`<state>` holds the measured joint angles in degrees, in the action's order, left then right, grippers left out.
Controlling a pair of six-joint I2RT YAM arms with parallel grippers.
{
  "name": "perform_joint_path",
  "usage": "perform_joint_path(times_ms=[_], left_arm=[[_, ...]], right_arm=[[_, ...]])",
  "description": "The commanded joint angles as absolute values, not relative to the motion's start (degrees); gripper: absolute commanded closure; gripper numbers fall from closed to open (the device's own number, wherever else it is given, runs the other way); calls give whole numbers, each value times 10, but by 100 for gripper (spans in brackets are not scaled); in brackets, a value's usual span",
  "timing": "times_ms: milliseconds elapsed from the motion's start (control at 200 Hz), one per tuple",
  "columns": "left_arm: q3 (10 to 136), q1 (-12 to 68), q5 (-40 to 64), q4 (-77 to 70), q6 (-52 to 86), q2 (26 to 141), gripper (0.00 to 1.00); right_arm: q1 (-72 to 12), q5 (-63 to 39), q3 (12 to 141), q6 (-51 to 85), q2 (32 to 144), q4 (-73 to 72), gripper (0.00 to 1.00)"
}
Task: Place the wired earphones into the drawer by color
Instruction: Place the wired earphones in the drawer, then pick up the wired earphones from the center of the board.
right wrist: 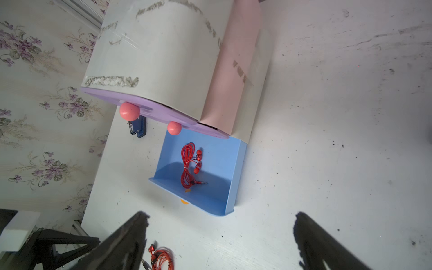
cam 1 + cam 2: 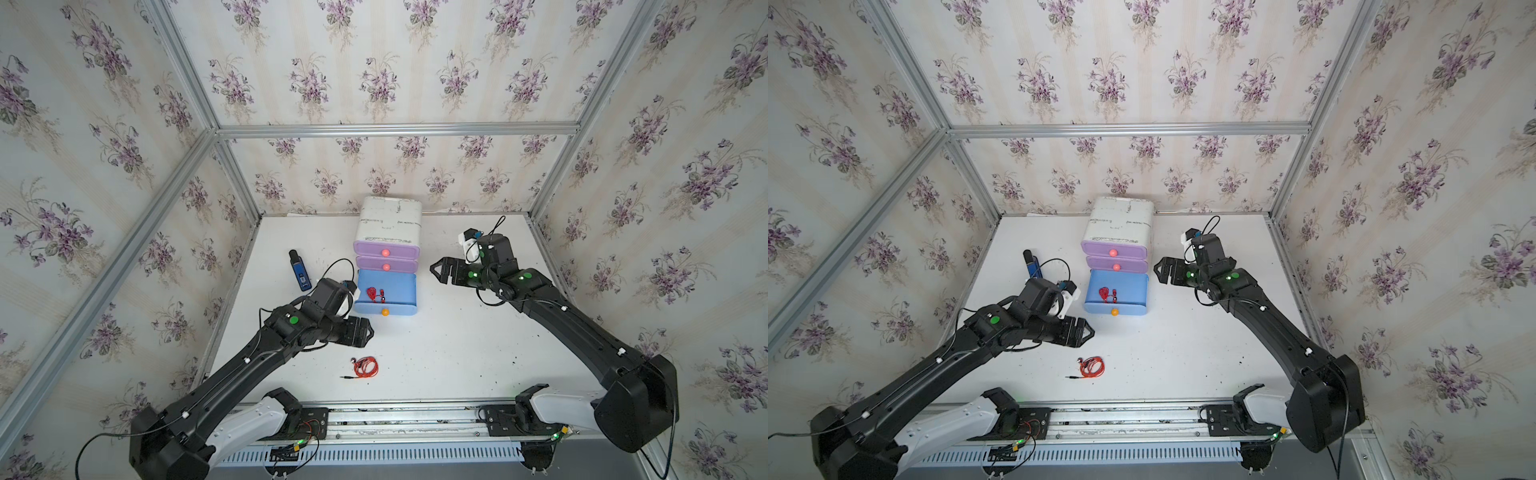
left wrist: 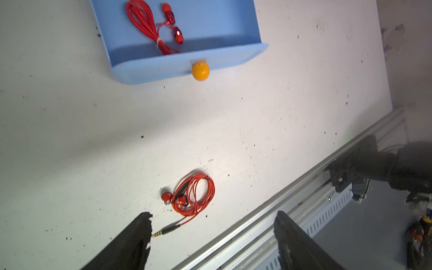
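Loose red corded earphones (image 2: 365, 367) lie coiled on the table (image 2: 457, 353), well out from the open blue plastic drawer (image 2: 401, 309); my left gripper (image 2: 365, 331), spread and empty, hangs between them, nearest.

no legible text; the blue gadget (image 2: 300, 272) bears a blurred label.
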<state>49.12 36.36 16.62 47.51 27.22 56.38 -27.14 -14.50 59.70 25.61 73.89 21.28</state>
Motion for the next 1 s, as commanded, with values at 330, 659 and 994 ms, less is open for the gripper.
perform_joint_path(times_ms=[330, 659, 994], left_arm=[[540, 387, 24, 508, 368, 433, 11], [597, 370, -24, 525, 343, 431, 10], [606, 356, -26, 533, 340, 416, 10]], right_arm=[[-589, -22, 537, 454, 813, 251, 1], [-706, -14, 685, 470, 1005, 300, 11], [-724, -11, 736, 454, 1064, 353, 27]])
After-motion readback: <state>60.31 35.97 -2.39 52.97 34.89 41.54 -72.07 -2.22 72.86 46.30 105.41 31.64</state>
